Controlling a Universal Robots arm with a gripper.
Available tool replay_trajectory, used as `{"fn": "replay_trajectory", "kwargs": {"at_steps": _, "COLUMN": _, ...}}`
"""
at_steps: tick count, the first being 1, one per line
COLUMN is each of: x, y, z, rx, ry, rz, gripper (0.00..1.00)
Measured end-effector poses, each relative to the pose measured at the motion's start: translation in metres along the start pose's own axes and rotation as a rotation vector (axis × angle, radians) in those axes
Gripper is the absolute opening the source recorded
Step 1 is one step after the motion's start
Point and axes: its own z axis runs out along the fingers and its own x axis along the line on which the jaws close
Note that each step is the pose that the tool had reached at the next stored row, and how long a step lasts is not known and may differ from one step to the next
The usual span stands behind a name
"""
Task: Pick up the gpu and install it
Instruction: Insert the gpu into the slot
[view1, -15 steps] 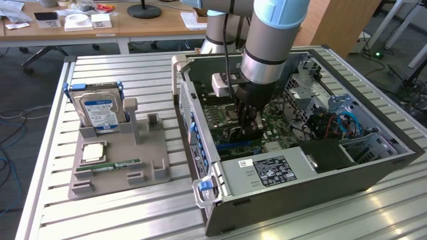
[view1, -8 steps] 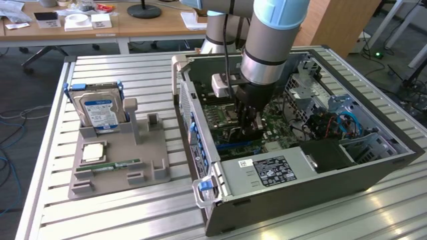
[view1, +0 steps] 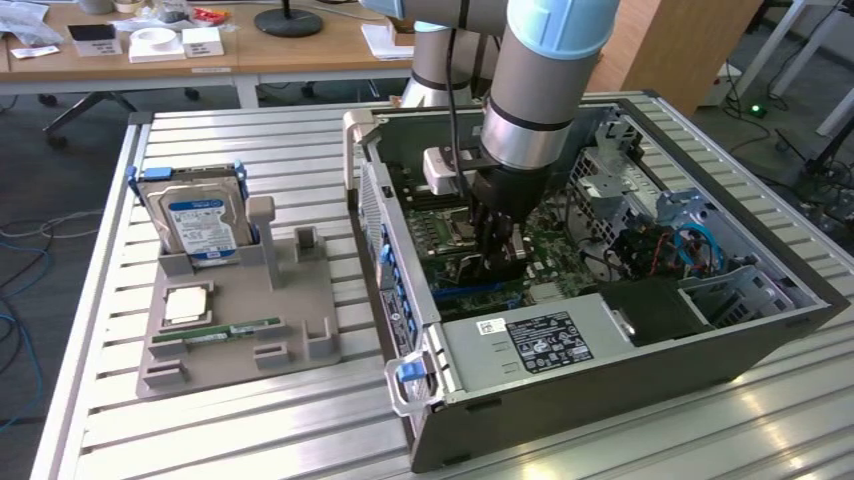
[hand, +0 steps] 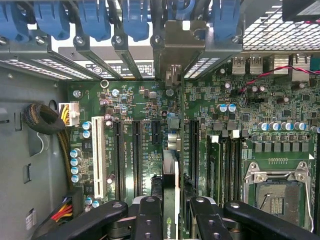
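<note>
While the arm reaches down into the open case (view1: 747, 330), the gripper (hand: 176, 210) holds the gpu (hand: 170, 185) edge-on, its jaws closed narrowly on the thin card. The card hangs over the motherboard (hand: 150, 105), between the long slots.

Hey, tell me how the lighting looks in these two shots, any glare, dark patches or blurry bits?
Exterior view: daylight glare streaks the slatted metal table near the exterior view's right, while the computer case interior sits shaded under the arm. Wrist view: the motherboard is evenly lit and crisp; the end effector, shut on the gpu, looks dark and slightly soft up close.
</note>
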Motion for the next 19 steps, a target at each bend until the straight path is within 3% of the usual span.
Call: {"fn": "replay_trajectory", "kwargs": {"at_steps": 19, "x": 0.0000, "y": 0.0000, "z": -0.0002, "rx": -0.0005, "ry": -0.0034, "rz": -0.024, "gripper": 0.26}}
